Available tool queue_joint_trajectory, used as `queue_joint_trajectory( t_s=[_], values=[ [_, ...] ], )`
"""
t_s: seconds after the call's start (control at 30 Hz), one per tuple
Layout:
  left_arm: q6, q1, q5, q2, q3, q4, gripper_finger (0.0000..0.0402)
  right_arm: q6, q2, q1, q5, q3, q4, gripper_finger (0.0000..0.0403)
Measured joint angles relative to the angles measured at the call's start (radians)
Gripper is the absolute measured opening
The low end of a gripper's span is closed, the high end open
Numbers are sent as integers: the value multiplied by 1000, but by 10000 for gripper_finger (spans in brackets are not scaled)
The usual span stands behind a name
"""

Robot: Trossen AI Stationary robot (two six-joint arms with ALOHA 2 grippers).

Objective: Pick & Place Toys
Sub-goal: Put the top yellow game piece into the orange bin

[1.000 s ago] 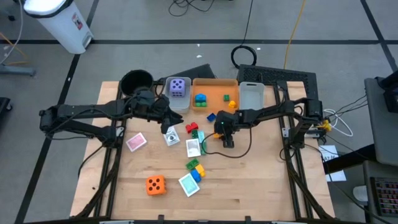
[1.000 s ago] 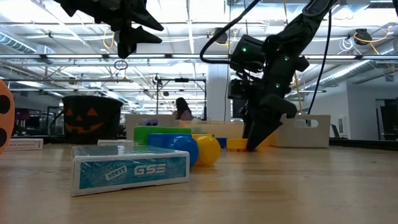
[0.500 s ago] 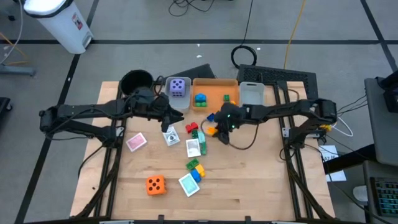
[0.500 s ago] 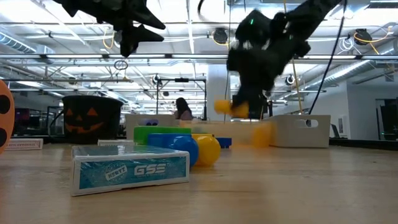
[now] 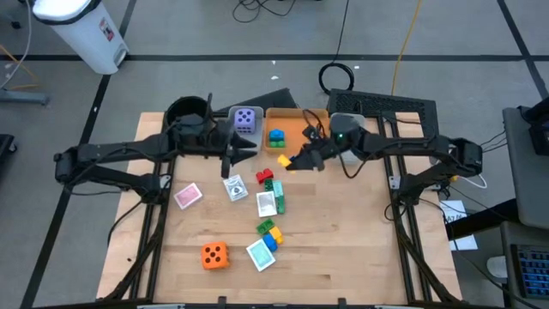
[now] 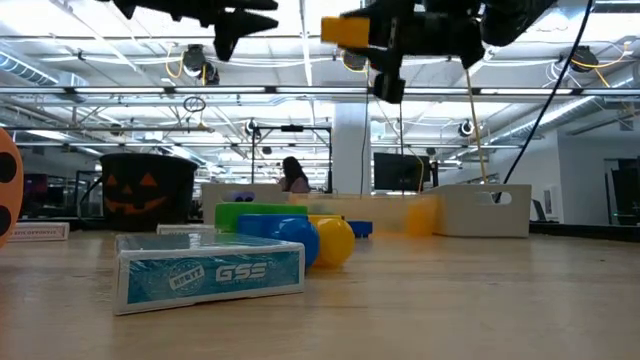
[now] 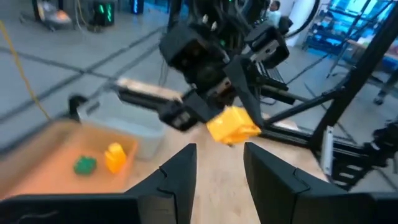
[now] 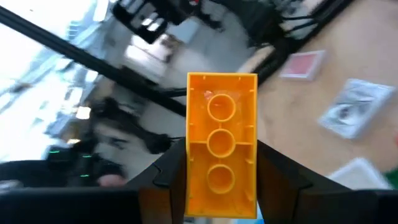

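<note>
- Yellow brick (image 8: 221, 144), hollow underside and three round sockets facing the right wrist camera, sits clamped between the right gripper's (image 5: 290, 162) two dark fingers; the high view places that gripper above the table just in front of the orange bin (image 5: 296, 129).
- Seen from table height, the same brick (image 6: 345, 31) rides high near the ceiling lights, well clear of the wood; only this view shows how far up it is.
- From the left wrist, the brick (image 7: 232, 124) shows as a yellow block at the tip of the right arm, with a green piece (image 7: 85, 164) and a yellow piece (image 7: 114, 156) lying inside the orange bin, details the low view hides.
- Left gripper (image 5: 247, 147) hangs over the grey bin (image 5: 247, 142) that holds the purple die (image 5: 245, 120); its fingers (image 7: 176, 175) stand slightly apart with nothing between them.
- On the table below lie the orange die (image 5: 214, 255), a pink card (image 5: 187, 196), a teal card box (image 6: 210, 273) and a cluster of bricks (image 5: 270, 233).
- Black pot (image 5: 187, 112) stands at the table's far left corner.
</note>
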Motion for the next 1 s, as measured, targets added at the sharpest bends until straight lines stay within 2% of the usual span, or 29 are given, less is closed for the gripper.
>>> queue_joint_trajectory(
  t_s=[0.13,0.33,0.57,0.77,1.0],
  values=[
    [110,-16,-37,7,85,-79,164,92,19,-17,-57,0,63,129],
    [333,-80,-148,49,250,-243,234,308,84,-22,-156,-1,281,129],
    [528,-167,-275,178,460,-438,296,575,184,-33,-160,-1,574,129],
    [668,-235,-383,286,563,-542,303,732,249,-48,-176,0,702,130],
    [784,-277,-437,334,572,-565,288,806,284,-57,-181,0,778,130]
  ],
)
